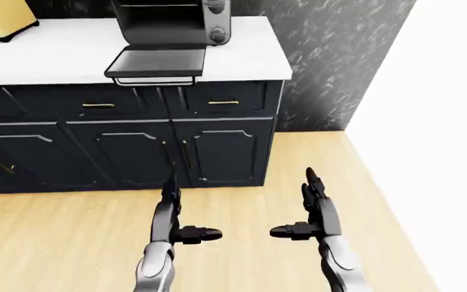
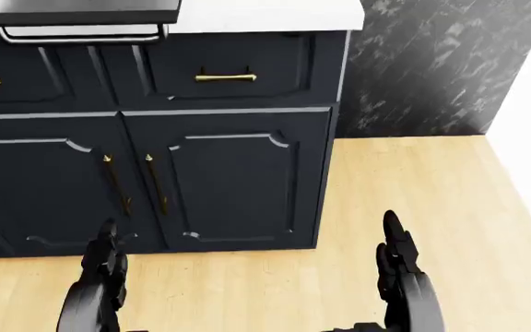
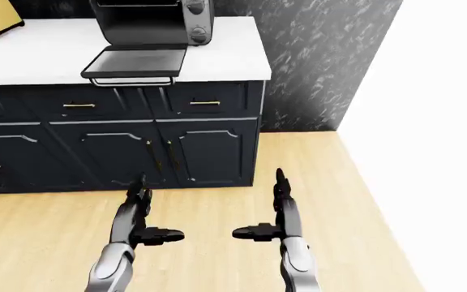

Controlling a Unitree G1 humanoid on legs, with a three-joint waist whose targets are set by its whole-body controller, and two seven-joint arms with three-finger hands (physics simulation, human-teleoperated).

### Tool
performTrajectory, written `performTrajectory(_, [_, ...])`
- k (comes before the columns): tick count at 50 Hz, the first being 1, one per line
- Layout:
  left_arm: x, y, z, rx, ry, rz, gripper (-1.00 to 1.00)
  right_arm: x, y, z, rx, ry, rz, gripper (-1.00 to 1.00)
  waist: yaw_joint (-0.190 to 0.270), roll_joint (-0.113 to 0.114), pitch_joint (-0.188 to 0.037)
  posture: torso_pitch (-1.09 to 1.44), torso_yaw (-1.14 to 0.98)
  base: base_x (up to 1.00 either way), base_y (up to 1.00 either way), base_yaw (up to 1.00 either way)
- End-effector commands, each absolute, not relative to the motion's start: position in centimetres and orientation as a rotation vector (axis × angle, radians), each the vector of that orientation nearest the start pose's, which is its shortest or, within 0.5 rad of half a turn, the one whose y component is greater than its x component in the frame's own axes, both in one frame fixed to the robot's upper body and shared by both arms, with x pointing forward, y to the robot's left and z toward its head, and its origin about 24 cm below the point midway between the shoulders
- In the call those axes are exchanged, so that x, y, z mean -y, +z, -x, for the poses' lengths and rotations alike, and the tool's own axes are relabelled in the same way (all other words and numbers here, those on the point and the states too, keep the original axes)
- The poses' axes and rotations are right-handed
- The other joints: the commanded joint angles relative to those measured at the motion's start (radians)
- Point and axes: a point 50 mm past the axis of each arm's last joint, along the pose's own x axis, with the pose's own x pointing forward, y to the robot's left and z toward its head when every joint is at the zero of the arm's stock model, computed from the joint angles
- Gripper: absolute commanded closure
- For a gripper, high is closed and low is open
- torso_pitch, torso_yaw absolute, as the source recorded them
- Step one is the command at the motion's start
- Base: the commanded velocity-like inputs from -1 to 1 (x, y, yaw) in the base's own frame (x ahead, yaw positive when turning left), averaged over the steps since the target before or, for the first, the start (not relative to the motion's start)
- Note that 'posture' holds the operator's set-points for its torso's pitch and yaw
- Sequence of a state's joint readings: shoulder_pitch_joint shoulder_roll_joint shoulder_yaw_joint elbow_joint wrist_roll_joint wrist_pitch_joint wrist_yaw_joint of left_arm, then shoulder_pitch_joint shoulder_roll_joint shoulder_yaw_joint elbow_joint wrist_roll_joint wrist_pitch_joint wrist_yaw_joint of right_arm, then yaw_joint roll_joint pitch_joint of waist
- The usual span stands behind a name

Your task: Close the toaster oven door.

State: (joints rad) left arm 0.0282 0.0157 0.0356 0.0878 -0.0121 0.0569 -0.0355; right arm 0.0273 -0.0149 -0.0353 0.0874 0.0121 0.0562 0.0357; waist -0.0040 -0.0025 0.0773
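Note:
A dark toaster oven (image 1: 176, 21) stands on the white counter (image 1: 47, 55) at the top of the left-eye view. Its door (image 1: 157, 62) lies folded down flat, with the bar handle (image 1: 154, 79) overhanging the counter edge. Both hands hover low over the wooden floor, well below and short of the oven. My left hand (image 1: 176, 219) is open, fingers straight and thumb pointing inward. My right hand (image 1: 308, 210) is open the same way. Neither holds anything.
Dark navy cabinets (image 1: 217, 152) with gold drawer pulls (image 1: 223, 102) run under the counter. A yellow appliance (image 1: 2, 18) sits at the counter's left. A dark marbled wall (image 1: 331, 55) and a white wall (image 1: 444, 121) stand to the right. Light wood floor (image 1: 55, 243) lies below.

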Motion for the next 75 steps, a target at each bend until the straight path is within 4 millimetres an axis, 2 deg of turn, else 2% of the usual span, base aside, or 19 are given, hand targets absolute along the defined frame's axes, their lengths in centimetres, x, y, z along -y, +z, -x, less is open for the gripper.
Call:
performTrajectory(1, [-16.2, 4.1, -25.5, -0.014, 0.004, 0.003, -1.0, 16.0, 4.4, -25.7, 0.035, 0.0, 0.042, -1.0, -0.002, -0.008, -0.001, 0.0, 0.0, 0.0, 0.0, 0.0])
performTrajectory(3, [-16.2, 4.2, -25.5, -0.015, 0.006, 0.002, -1.0, 16.2, 4.6, -26.1, 0.046, -0.036, 0.048, -1.0, 0.009, 0.001, -0.061, 0.0, 0.0, 0.0, 0.0, 0.0])
performTrajectory(4, [-16.3, 4.2, -25.5, -0.019, 0.009, 0.004, -1.0, 16.3, 4.7, -26.1, 0.055, -0.061, 0.073, -1.0, 0.009, 0.001, -0.052, 0.0, 0.0, 0.0, 0.0, 0.0])
performTrajectory(5, [-16.3, 4.2, -25.5, -0.022, 0.012, 0.007, -1.0, 16.3, 4.6, -26.2, 0.067, -0.073, 0.122, -1.0, 0.007, -0.005, -0.018, 0.0, 0.0, 0.0, 0.0, 0.0])
performTrajectory(7, [-16.5, 4.2, -25.7, -0.029, 0.021, 0.014, -1.0, 16.1, 4.9, -26.2, 0.07, -0.059, 0.101, -1.0, 0.009, -0.006, -0.069, 0.0, 0.0, 0.0, 0.0, 0.0])
performTrajectory(8, [-16.5, 4.3, -25.7, -0.024, 0.024, 0.014, -1.0, 16.2, 5.4, -26.4, 0.105, -0.081, 0.061, -1.0, 0.01, -0.006, -0.075, 0.0, 0.0, 0.0, 0.0, 0.0])
performTrajectory(13, [-17.2, 6.0, -25.9, 0.052, -0.002, 0.002, -1.0, 16.5, 6.9, -26.8, 0.096, -0.043, 0.075, -1.0, 0.009, -0.003, -0.08, 0.0, 0.0, 0.0, 0.0, 0.0])
performTrajectory(16, [-17.7, 6.8, -26.0, 0.092, -0.013, -0.017, -1.0, 16.6, 7.6, -26.8, 0.078, 0.003, 0.025, -1.0, 0.009, -0.005, -0.083, 0.0, 0.0, 0.0, 0.0, 0.0])
performTrajectory(23, [-20.1, 9.5, -26.1, 0.127, 0.047, -0.031, -1.0, 17.1, 10.2, -27.3, 0.126, 0.014, 0.006, -1.0, 0.008, -0.002, -0.094, 0.0, 0.0, 0.0, 0.0, 0.0])
performTrajectory(26, [-21.7, 11.8, -25.7, 0.144, 0.077, -0.028, -1.0, 17.2, 11.3, -27.4, 0.143, 0.018, 0.003, -1.0, 0.006, 0.002, -0.094, 0.0, 0.0, 0.0, 0.0, 0.0])
performTrajectory(34, [-24.8, 16.8, -26.2, 0.22, 0.159, -0.047, -1.0, 17.7, 15.6, -27.6, 0.201, 0.011, -0.008, -1.0, 0.006, 0.01, -0.083, 0.0, 0.0, 0.0, 0.0, 0.0])
performTrajectory(41, [-28.0, 18.1, -26.8, 0.243, 0.24, -0.059, -1.0, 18.9, 18.3, -28.1, 0.272, -0.015, 0.014, -1.0, 0.005, 0.017, -0.075, 0.0, 0.0, 0.0, 0.0, 0.0])
performTrajectory(46, [-30.3, 20.2, -26.6, 0.288, 0.3, -0.065, -1.0, 19.9, 21.3, -28.5, 0.333, -0.042, 0.02, -1.0, 0.003, 0.018, -0.07, 0.0, 0.0, 0.0, 0.0, 0.0])
performTrajectory(51, [-32.3, 21.7, -26.4, 0.322, 0.345, -0.081, -1.0, 20.5, 22.5, -28.9, 0.353, -0.052, 0.027, -1.0, 0.003, 0.018, -0.062, 0.0, 0.0, 0.0, 0.0, 0.0])
performTrajectory(64, [-36.1, 23.3, -25.2, 0.362, 0.447, -0.121, -1.0, 21.2, 24.3, -29.5, 0.391, -0.054, 0.07, -1.0, 0.004, 0.027, -0.057, 0.0, 0.0, 0.0, 0.0, 0.0])
performTrajectory(72, [-37.1, 24.0, -25.0, 0.377, 0.485, -0.143, -1.0, 21.1, 24.5, -29.5, 0.389, -0.044, 0.077, -1.0, 0.004, 0.028, -0.054, 0.0, 0.0, 0.01, 0.0, 0.0])
performTrajectory(73, [-37.1, 24.0, -24.9, 0.376, 0.485, -0.142, -1.0, 21.1, 24.5, -29.5, 0.388, -0.045, 0.076, -1.0, 0.003, 0.031, -0.073, 0.0, 0.0, 0.05, 0.0, 0.0])
performTrajectory(74, [-37.1, 23.9, -24.9, 0.375, 0.487, -0.144, -1.0, 21.1, 24.4, -29.4, 0.389, -0.044, 0.077, -1.0, 0.004, 0.032, -0.066, 0.0, 0.0, 0.06, 0.0, 0.0])
performTrajectory(75, [-37.1, 23.9, -24.9, 0.375, 0.486, -0.144, -1.0, 21.0, 24.4, -29.4, 0.389, -0.043, 0.076, -1.0, 0.006, 0.027, -0.039, 0.0, 0.0, 0.05, 0.0, 0.0])
